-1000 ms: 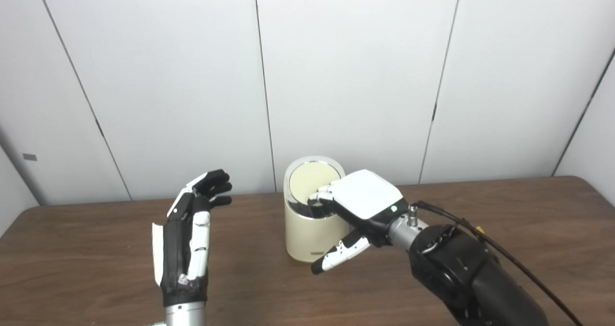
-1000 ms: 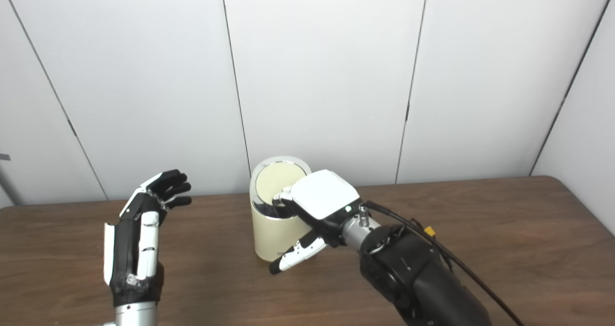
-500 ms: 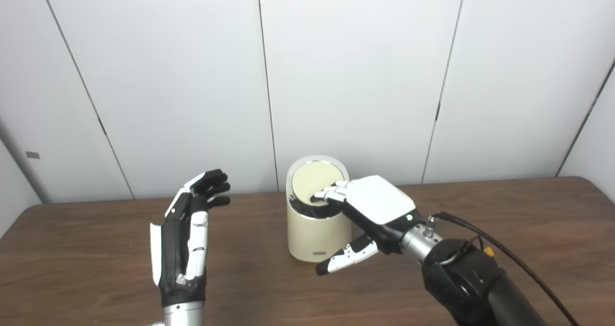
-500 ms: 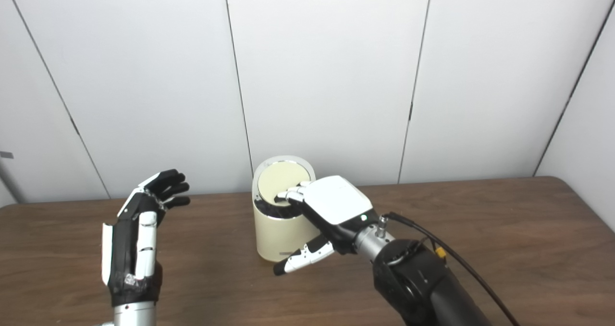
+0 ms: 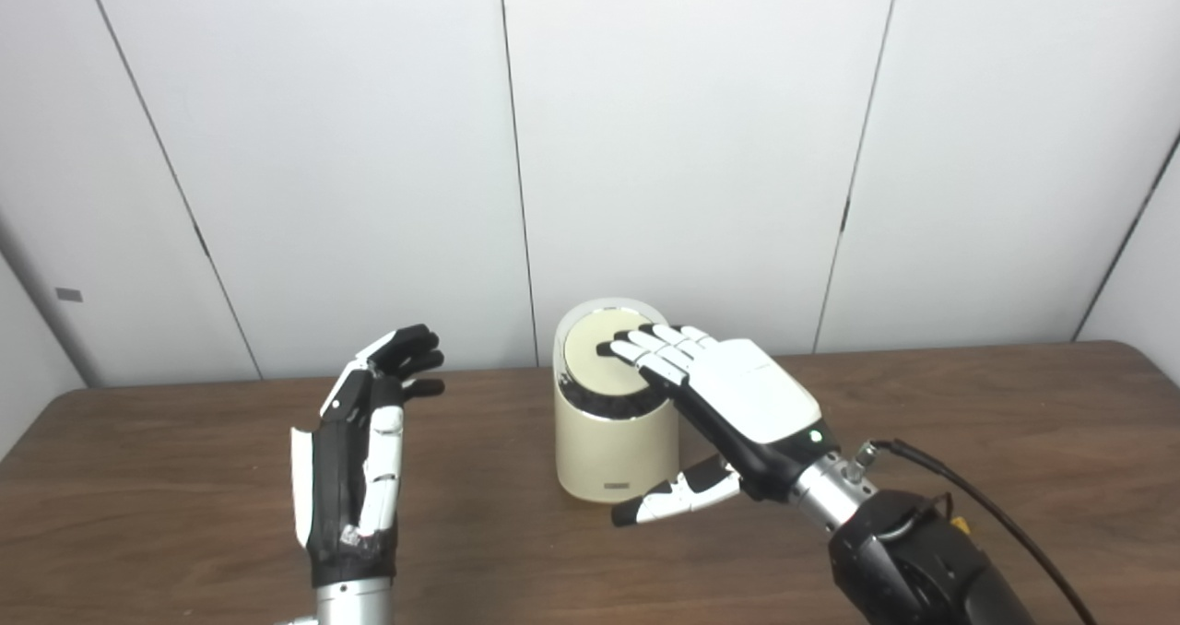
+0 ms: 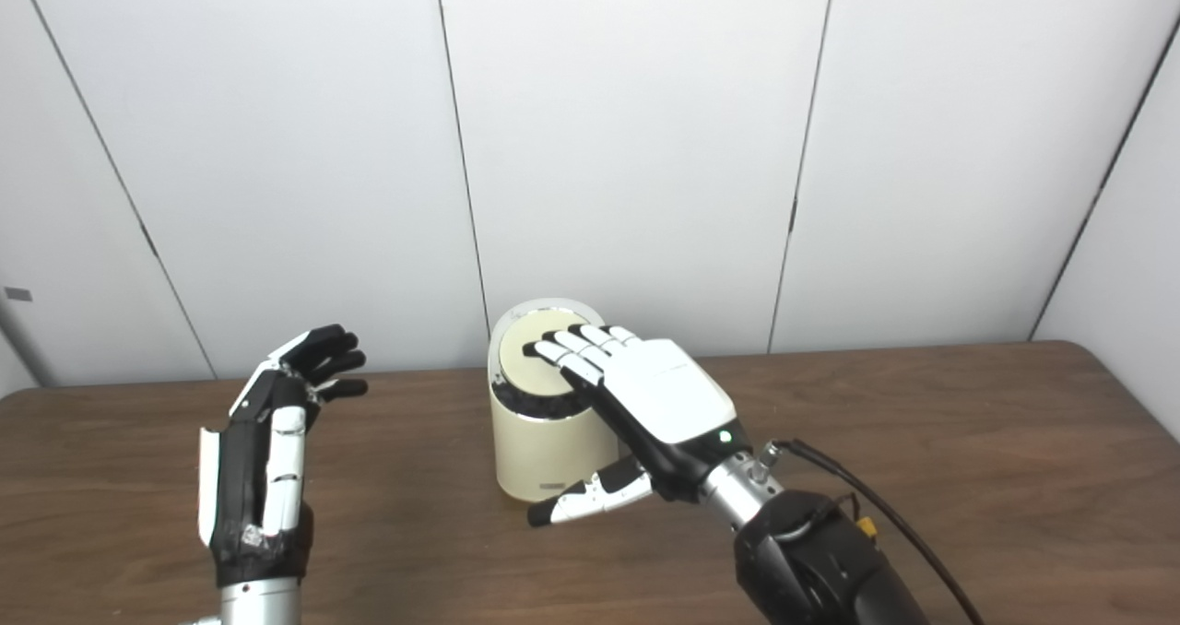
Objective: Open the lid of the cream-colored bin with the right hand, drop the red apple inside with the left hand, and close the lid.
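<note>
The cream-colored bin (image 5: 613, 454) stands on the brown table (image 5: 184, 477) near the wall. Its round lid (image 5: 595, 359) is tilted, and a dark gap shows under its front edge. My right hand (image 5: 733, 395) is open, with its fingers (image 5: 650, 347) stretched flat across the lid's top and its thumb hanging in front of the bin's lower right side. My left hand (image 5: 355, 459) is raised upright to the left of the bin, apart from it, open and holding nothing. No red apple shows in either view.
White wall panels (image 5: 691, 146) rise right behind the bin. A black cable (image 5: 996, 505) runs along my right forearm. Bare tabletop spreads to the left and right of the bin.
My right hand's fingers have uncurled from the bin's rim and now lie flat on the lid. The lid's tilt and the dark gap have stayed about the same. My left hand has stayed in place.
</note>
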Robot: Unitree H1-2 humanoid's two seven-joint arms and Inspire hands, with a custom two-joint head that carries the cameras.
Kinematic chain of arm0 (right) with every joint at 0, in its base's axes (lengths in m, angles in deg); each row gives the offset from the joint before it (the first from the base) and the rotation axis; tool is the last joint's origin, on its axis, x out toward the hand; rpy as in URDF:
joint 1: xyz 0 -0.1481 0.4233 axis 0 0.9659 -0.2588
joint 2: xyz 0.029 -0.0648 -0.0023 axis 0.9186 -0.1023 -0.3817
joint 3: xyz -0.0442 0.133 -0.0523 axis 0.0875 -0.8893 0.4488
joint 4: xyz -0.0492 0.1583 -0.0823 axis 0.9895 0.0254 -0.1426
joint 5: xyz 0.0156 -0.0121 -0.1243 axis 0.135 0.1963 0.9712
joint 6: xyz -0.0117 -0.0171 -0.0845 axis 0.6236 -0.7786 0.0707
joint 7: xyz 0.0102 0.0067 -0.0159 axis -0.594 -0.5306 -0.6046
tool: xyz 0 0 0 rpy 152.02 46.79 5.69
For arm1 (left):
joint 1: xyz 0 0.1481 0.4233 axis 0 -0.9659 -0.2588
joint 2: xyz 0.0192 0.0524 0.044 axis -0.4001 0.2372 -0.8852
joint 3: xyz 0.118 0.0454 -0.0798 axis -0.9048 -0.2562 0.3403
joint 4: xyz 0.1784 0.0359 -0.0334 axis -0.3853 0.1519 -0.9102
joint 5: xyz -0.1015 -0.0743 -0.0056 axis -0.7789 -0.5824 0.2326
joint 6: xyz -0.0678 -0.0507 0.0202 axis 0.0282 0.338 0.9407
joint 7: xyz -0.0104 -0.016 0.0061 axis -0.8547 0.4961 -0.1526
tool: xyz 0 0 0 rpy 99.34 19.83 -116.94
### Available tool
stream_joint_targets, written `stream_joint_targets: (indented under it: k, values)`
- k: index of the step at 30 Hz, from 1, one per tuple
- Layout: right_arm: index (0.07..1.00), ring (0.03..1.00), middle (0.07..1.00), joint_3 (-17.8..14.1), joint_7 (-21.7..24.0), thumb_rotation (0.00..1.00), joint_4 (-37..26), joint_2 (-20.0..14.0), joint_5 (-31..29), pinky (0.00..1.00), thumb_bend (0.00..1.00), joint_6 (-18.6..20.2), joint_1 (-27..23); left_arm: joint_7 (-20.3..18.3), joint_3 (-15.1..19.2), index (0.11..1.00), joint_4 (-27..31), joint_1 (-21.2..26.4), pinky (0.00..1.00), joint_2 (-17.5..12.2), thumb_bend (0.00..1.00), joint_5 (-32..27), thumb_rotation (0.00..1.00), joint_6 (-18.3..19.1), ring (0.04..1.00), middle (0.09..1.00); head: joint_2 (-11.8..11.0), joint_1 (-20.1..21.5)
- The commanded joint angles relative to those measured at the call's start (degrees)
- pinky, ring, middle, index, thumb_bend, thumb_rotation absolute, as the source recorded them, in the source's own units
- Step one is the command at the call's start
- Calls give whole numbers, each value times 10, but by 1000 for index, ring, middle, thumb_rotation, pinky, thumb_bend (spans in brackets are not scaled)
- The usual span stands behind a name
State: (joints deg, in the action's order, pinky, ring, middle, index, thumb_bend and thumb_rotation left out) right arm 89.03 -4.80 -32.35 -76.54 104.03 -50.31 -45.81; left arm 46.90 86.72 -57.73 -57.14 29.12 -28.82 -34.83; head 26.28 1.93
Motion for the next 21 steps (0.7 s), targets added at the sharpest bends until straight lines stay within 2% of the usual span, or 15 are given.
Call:
stream_joint_targets:
  k: [1,4,6,9,10,12,13,14,16,21]
  values:
    - [935,931,932,-23,-61,622,-8,17,-36,884,664,-29,-6,1,0,736,4,19,621,-3,437,3,809,-25,704,735,0,2]
    - [912,909,921,-54,-139,578,4,42,-90,856,584,-80,18,1,3,731,2,19,619,-5,403,-2,778,-32,699,730,-1,5]
    - [893,883,894,-79,-190,616,16,60,-123,826,572,-112,33,3,4,729,-1,19,618,-7,375,3,746,-38,698,728,1,4]
    - [834,808,830,-115,-252,668,29,81,-166,709,510,-157,57,6,8,724,-6,20,607,-10,289,10,625,-46,689,720,0,2]
    - [808,775,802,-125,-268,658,31,87,-173,659,450,-168,63,6,9,720,-7,20,600,-11,276,9,582,-47,683,714,0,3]
    - [775,758,778,-140,-287,636,35,94,-192,633,352,-188,76,7,11,715,-10,20,591,-12,262,7,544,-51,676,709,0,5]
    - [762,760,772,-146,-293,547,37,95,-205,634,277,-195,84,8,13,711,-13,20,585,-13,255,7,534,-54,672,704,-1,6]
    - [757,758,767,-150,-295,512,39,96,-214,633,243,-200,89,9,14,709,-15,20,583,-14,249,7,526,-57,669,702,-1,6]
    - [751,751,759,-157,-300,457,38,98,-224,628,206,-206,100,10,18,706,-20,20,580,-16,245,5,513,-60,667,698,0,5]
    - [708,701,717,-173,-312,338,43,105,-273,592,204,-229,131,9,26,690,-28,13,578,-18,258,-5,501,-68,657,685,0,-2]
